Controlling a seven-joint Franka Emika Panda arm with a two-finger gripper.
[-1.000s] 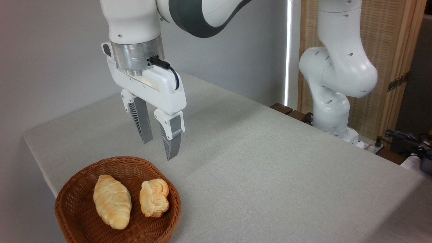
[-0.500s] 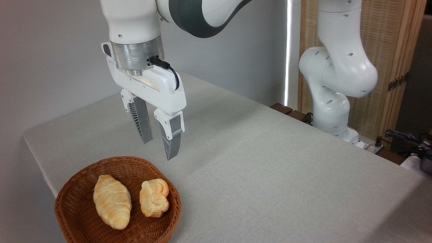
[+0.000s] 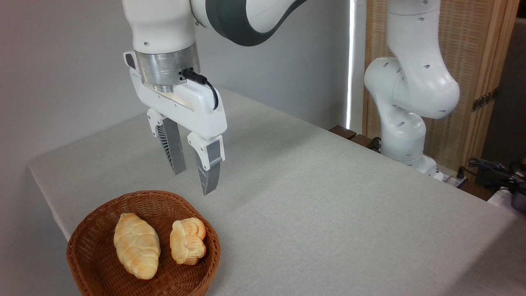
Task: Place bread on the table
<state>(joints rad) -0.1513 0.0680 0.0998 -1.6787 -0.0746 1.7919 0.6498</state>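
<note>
gripper (image 3: 193,181) hanging open and empty above the basket (image 3: 84,246), bread (image 3: 188,240) sits inside next to the loaf (image 3: 136,245)

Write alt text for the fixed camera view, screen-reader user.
A white robot arm's open gripper hangs empty above a wicker basket holding a small knotted bread roll and a longer pale loaf. The basket sits at the near-left corner of a grey cloth table.

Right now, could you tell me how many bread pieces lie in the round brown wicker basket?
2: the long pale oval loaf lies left, the stubby golden-tan knotted roll right; none seems hidden.
</note>
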